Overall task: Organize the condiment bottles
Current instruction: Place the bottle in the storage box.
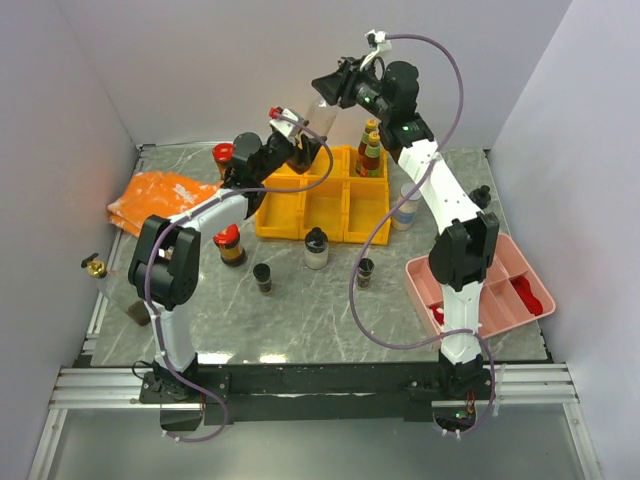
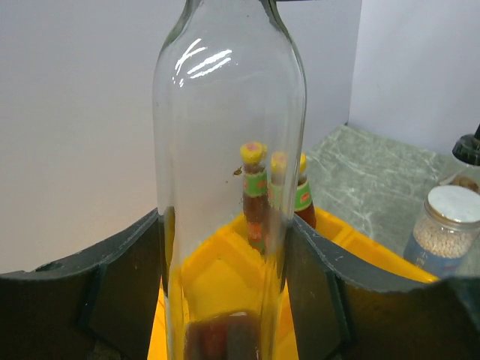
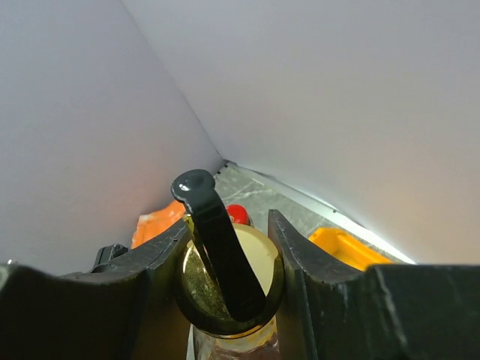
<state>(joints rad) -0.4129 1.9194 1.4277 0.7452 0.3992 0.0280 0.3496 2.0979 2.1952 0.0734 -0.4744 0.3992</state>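
– The right gripper (image 3: 229, 274) is clamped on the gold cap (image 3: 196, 289) of the clear bottle (image 1: 322, 117), with a finger on either side of the black pour spout (image 3: 217, 232).
– And the left gripper (image 2: 225, 296)?
– It grasps the same bottle lower down, around the glass body, one finger pressed to each side. The bottle hangs in the air between the two arms, above the back edge of the yellow tray (image 1: 325, 212).
– How will it handle?
– Probably stiff, smooth and breakable. It looks nearly empty, so it should be light, but bare glass is slippery. The grip on the body seems the safer one. The cap might turn or pull off under load, and the spout sticks up where a finger could catch it.
– Where is there room?
– The tray's near compartments look bare. The bottles with yellow-green caps (image 1: 370, 150) stand in its back right one. Setting down beside them calls for care, since glass against glass could topple them. The tray walls are low, yet they would catch the base on a shallow approach, so lifting over and coming straight down seems wise.
– And around the tray?
– A white-lidded jar (image 1: 407, 205) stands just to its right. Several small bottles (image 1: 262, 277) stand loose on the table (image 1: 300, 310) in front. An orange cloth (image 1: 160, 195) lies well to the left and a pink tray (image 1: 510, 262) to the right. The back wall is close behind both wrists, which leaves little room rearward.
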